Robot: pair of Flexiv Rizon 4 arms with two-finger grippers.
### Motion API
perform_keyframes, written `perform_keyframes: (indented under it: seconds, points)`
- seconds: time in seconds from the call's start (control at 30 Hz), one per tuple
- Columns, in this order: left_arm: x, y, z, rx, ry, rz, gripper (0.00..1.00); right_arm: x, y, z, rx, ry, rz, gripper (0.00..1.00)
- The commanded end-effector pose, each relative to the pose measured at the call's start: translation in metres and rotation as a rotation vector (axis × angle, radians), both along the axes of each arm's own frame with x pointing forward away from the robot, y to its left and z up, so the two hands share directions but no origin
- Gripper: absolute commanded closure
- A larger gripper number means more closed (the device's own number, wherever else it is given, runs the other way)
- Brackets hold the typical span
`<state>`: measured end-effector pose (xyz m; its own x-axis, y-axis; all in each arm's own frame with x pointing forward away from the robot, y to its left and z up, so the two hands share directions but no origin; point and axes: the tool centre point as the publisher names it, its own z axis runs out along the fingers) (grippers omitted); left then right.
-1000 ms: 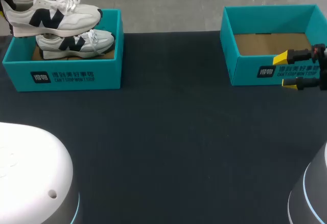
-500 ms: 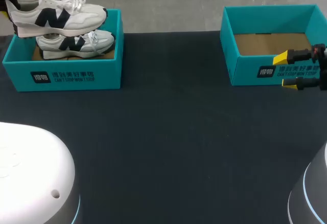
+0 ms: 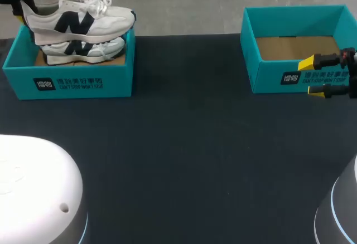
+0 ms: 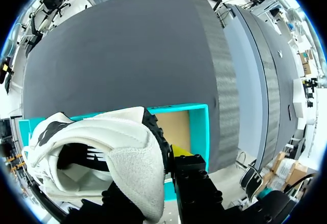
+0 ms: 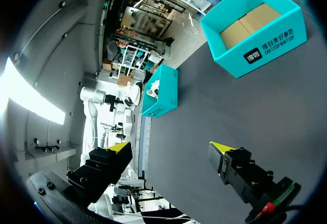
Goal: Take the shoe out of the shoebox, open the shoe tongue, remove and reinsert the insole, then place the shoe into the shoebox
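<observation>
A white shoe with a dark logo (image 3: 81, 21) hangs level just above the left teal shoebox (image 3: 70, 82), toe pointing right. My left gripper (image 3: 23, 11) is shut on its heel at the far left. In the left wrist view the heel collar of that shoe (image 4: 127, 168) sits between the fingers of my left gripper (image 4: 153, 170), with the shoebox (image 4: 200, 127) below. A second white shoe (image 3: 83, 49) lies inside the box. My right gripper (image 3: 314, 78) stands open and empty in front of the right teal box (image 3: 290, 77).
The right teal box (image 5: 255, 35) holds only its brown cardboard floor. From the right wrist, the left shoebox (image 5: 163, 93) stands across the dark table (image 3: 184, 144), ahead of my right gripper (image 5: 171, 147). White robot bases fill the near corners.
The left gripper has carried the held shoe to the right, so it now hangs over the box and the second shoe. The right arm has not moved.
</observation>
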<state>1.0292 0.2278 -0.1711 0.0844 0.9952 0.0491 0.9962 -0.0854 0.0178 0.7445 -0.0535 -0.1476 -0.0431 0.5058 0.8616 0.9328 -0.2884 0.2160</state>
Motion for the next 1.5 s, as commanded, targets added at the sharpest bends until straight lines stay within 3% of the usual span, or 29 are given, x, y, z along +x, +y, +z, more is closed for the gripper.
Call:
perform_keyframes:
  seconds: [0.03, 0.5, 0.9, 1.5]
  points:
    - [-0.023, -0.014, 0.007, -0.012, -0.039, 0.005, 1.0, -0.001, 0.0, 0.0, -0.004, 0.002, -0.002, 0.0]
    - [-0.083, -0.068, 0.014, -0.019, -0.038, 0.028, 1.0, -0.001, 0.0, 0.0, -0.004, 0.002, -0.002, 0.0]
    - [-0.132, -0.124, 0.018, 0.055, -0.056, 0.115, 1.0, -0.001, 0.0, 0.0, -0.004, 0.002, -0.002, 0.0]
    - [-0.179, -0.207, 0.014, 0.011, -0.049, 0.128, 1.0, -0.001, 0.0, 0.0, -0.004, 0.002, -0.002, 0.0]
